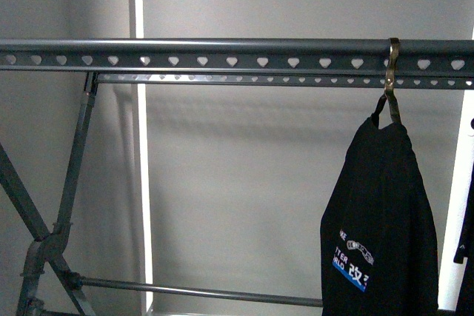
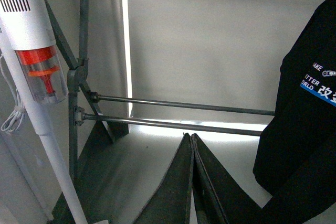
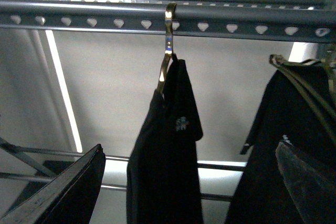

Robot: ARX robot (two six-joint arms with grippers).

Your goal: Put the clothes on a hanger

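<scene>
Black T-shirt (image 1: 381, 220) hangs closest in front view, on a brass hook (image 1: 392, 79) over the rack rail (image 1: 222, 55) w/ heart holes, toward my right end. Chest print faces me. Neither arm shows here.

Left wrist view: my left gripper (image 2: 191, 182) has fingers pressed together, holding nothing; same shirt (image 2: 304, 129) just beside it, not touching as far as I can tell. White stick vacuum (image 2: 31, 51) leans by the rack legs.

Right wrist view: my right gripper (image 3: 189, 182) spread wide, empty, shirt (image 3: 165, 156) hanging between the fingers on its hook (image 3: 168, 45); another dark garment (image 3: 294, 129) hangs further along.

Judgement: hanging looks done, shirt carried by rail alone. Left: pull right arm clear w/o snagging fabric.
</scene>
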